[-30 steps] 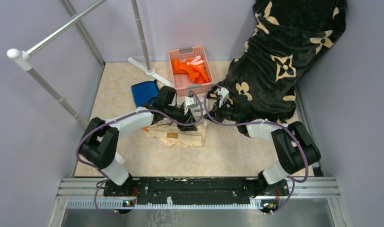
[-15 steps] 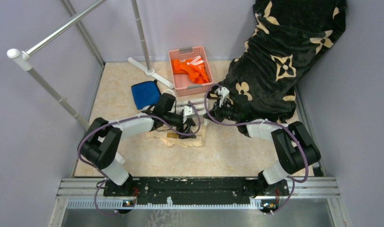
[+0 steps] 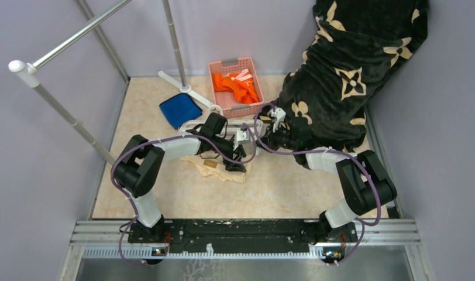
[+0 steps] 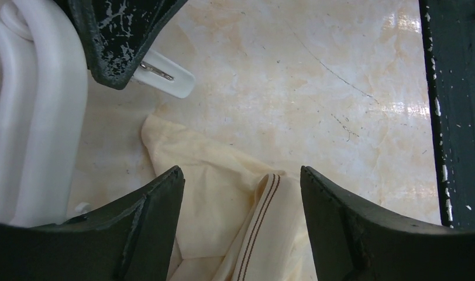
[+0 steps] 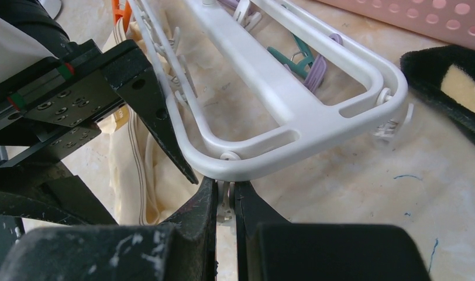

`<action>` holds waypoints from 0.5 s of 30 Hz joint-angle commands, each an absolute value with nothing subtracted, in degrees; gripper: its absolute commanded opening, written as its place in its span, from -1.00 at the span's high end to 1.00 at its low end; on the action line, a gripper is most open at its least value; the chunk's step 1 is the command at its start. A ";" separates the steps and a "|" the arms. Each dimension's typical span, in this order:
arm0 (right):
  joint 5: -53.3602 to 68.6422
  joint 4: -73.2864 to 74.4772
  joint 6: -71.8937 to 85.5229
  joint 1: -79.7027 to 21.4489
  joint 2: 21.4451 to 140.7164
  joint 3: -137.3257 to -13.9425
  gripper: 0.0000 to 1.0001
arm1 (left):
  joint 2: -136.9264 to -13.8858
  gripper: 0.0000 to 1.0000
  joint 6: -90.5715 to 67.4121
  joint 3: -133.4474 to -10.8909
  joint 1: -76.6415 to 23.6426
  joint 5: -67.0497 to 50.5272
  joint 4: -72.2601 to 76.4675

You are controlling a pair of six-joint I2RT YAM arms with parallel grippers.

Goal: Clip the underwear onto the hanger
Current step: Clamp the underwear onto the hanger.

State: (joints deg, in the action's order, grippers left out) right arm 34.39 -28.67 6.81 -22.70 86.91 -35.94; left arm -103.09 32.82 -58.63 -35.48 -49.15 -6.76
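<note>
The pale peach underwear [image 4: 217,193] lies crumpled on the floor, its striped waistband [image 4: 260,225] folded up between the fingers of my left gripper [image 4: 240,172], which hovers open just above it. The white hanger [image 5: 293,111] lies tilted over the underwear [image 5: 130,170]. My right gripper [image 5: 225,186] is shut on a small white clip [image 5: 225,202] dangling under the frame's near corner. The hanger's bars [image 4: 42,117] run along the left edge of the left wrist view. From above, the left gripper [image 3: 237,158] and right gripper [image 3: 262,138] meet beside the underwear [image 3: 214,168].
A pink basket [image 3: 235,88] of orange clothes stands behind the grippers. A blue folded cloth [image 3: 180,110] lies to its left. A black patterned blanket [image 3: 340,76] fills the back right. Grey rack poles [image 3: 175,41] rise at the back left.
My left gripper has opened wider and moved straight down over the underwear. The blue cloth is now uncovered. The right gripper has stayed shut on the clip.
</note>
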 commanded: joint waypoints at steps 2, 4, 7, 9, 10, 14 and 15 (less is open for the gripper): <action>36.56 -30.67 5.94 -23.12 85.11 -37.18 1.00 | -99.91 -0.56 36.31 -56.54 -35.86 -50.39 -6.80; 36.40 -30.60 5.95 -23.11 85.08 -37.10 1.00 | -98.62 -0.57 38.88 -55.94 -35.87 -50.95 -7.71; 36.21 -30.64 5.84 -23.11 85.03 -37.09 1.00 | -96.71 -0.57 41.95 -54.13 -35.87 -49.58 -8.13; 36.18 -30.52 5.87 -23.11 84.99 -37.12 1.00 | -95.28 -0.57 43.77 -52.41 -35.88 -48.52 -7.21; 36.27 -30.43 5.82 -23.10 84.95 -37.16 1.00 | -94.75 -0.56 44.79 -51.78 -35.91 -48.22 -7.13; 36.38 -29.97 5.63 -23.12 84.99 -37.27 1.00 | -95.28 -0.54 48.81 -52.57 -35.44 -47.81 -10.08; 36.43 -29.88 5.58 -23.14 85.03 -37.27 1.00 | -96.30 -0.52 51.41 -53.55 -35.16 -48.48 -13.27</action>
State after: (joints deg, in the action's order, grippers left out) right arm 35.18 -27.57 6.52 -22.74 86.91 -35.94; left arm -95.64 43.59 -52.25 -35.64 -47.86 -7.73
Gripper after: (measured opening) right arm 0.064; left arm 0.772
